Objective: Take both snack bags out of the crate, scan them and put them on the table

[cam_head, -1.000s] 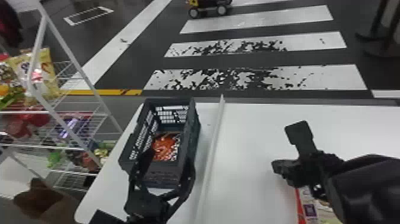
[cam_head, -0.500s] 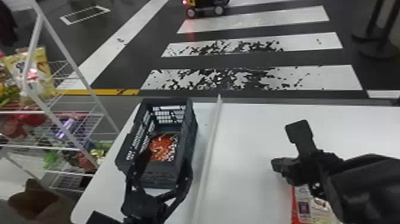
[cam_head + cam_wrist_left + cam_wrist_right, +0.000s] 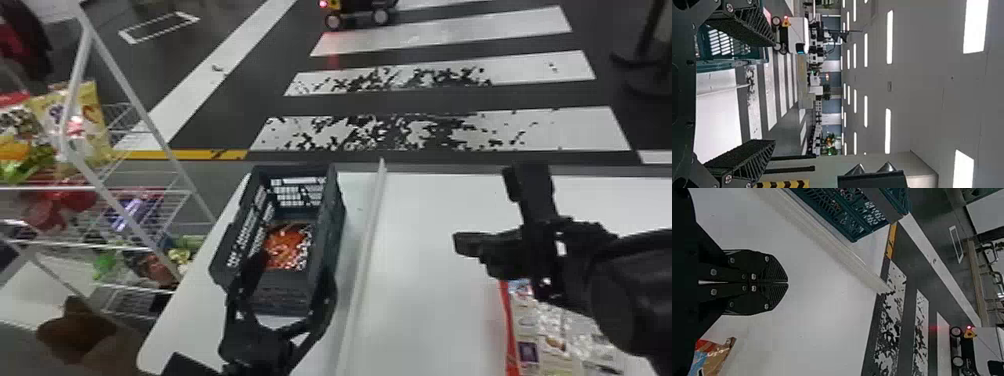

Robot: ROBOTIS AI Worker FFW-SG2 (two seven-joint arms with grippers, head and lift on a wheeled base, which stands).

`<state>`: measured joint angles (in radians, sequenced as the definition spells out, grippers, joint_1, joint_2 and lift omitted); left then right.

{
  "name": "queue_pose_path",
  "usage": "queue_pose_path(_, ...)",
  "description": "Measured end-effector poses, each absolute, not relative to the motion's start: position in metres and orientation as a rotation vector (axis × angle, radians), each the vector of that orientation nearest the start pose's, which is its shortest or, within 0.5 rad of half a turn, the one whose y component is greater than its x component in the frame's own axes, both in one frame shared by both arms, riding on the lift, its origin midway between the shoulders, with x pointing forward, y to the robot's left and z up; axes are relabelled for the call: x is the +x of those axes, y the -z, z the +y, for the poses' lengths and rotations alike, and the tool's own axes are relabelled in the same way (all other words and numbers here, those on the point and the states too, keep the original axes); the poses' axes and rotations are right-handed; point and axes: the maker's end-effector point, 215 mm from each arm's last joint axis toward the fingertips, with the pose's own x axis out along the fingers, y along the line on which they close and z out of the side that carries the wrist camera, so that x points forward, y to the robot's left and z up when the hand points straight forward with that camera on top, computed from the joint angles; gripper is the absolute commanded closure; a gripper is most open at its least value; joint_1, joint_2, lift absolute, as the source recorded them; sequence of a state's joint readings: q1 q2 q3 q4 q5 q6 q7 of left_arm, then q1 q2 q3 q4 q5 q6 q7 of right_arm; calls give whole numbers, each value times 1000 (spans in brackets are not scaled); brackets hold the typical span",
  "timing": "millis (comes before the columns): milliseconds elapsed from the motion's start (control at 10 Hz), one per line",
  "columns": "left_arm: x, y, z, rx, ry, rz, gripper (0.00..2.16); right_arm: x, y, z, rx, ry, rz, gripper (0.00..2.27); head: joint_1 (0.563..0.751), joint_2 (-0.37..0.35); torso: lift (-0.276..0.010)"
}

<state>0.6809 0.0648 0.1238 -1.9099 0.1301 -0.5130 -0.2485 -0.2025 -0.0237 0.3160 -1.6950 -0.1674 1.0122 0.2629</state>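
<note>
Crate [image 3: 327, 225] on table [image 3: 425, 280] | orange snack bag [image 3: 286, 246] inside (down low)

Head view: snack bag [image 3: 545, 335] partly hidden, cut off at bottom edge.

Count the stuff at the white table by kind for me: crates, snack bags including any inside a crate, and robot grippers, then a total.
Crates: 1, the dark crate
Snack bags: 2, the orange-red bag in the crate and the red-edged bag on the table
Grippers: 2, left gripper and right gripper
Total: 5
</note>
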Motion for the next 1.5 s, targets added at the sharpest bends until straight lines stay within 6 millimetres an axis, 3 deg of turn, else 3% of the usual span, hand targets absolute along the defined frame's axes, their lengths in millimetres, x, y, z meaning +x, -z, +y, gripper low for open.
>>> queue_pose_path(100, 364, 325, 256, 37, 150, -178, 124, 535, 426, -9, 67, -607, 696, 33, 695, 311, -91)
queue_pose_path(400, 365, 327, 257, 36, 148, -180, 124, 563, 405, -75, 134, -504, 622, 53, 695, 231, -91)
queue_pose_path(800, 364, 329, 258, 34, 145, -183, 124, 577, 413, -184, 157, -304, 610, 49, 695, 92, -91)
queue_pose_path(1100, 366, 335, 257, 30, 144, -180, 124, 556, 436, -269, 160, -138, 654, 43, 695, -6, -91)
queue_pose_path(1500, 367, 339, 257, 24, 142, -186, 124, 490, 459, -326, 149, -22, 771, 46, 695, -84, -91)
